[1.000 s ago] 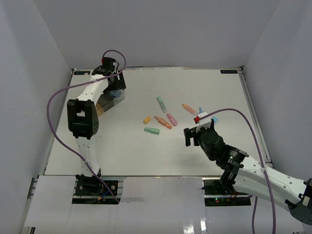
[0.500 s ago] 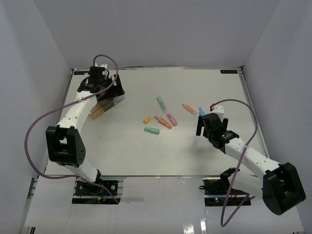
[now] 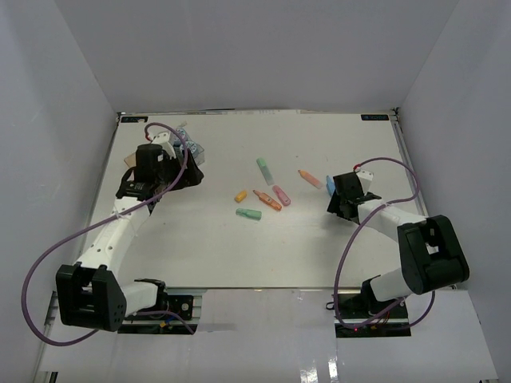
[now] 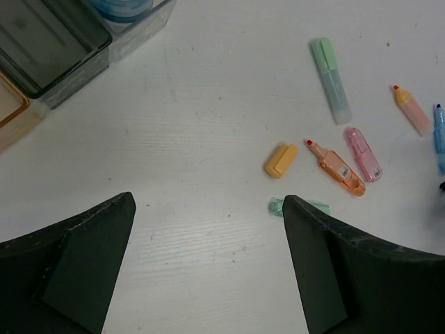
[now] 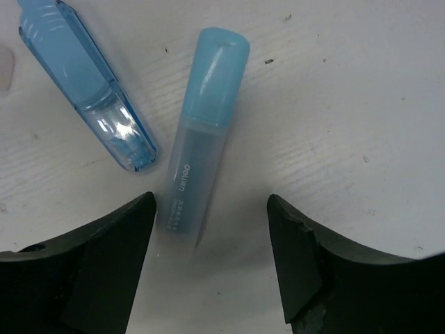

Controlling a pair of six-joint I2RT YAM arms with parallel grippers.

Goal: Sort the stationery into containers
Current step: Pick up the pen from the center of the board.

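Several pastel marker sticks lie loose mid-table: a green one [image 4: 331,80], a peach one [image 4: 411,110], a pink one [image 4: 363,154], an orange one [image 4: 337,167], a short yellow piece [image 4: 281,160] and a second green one [image 3: 248,214]. The joined containers [image 3: 190,148] sit at the back left: a smoky grey bin [image 4: 49,42], an orange-tan bin [image 4: 8,115] and a clear bin [image 4: 142,28] with a blue roll inside. My left gripper [image 4: 208,202] is open over bare table beside them. My right gripper [image 5: 210,202] is open, low over a light blue marker [image 5: 201,139] whose end lies between the fingers, by the left one. A translucent blue marker [image 5: 87,83] lies alongside.
White walls enclose the table on three sides. The table's right edge [image 3: 415,183] runs close to my right gripper [image 3: 337,199]. My left gripper [image 3: 182,174] and its purple cable hang over the container cluster in the top view.
My left arm has drawn back from over the containers toward the near side. My right arm swung right and down onto the blue markers, its jaws narrowing.
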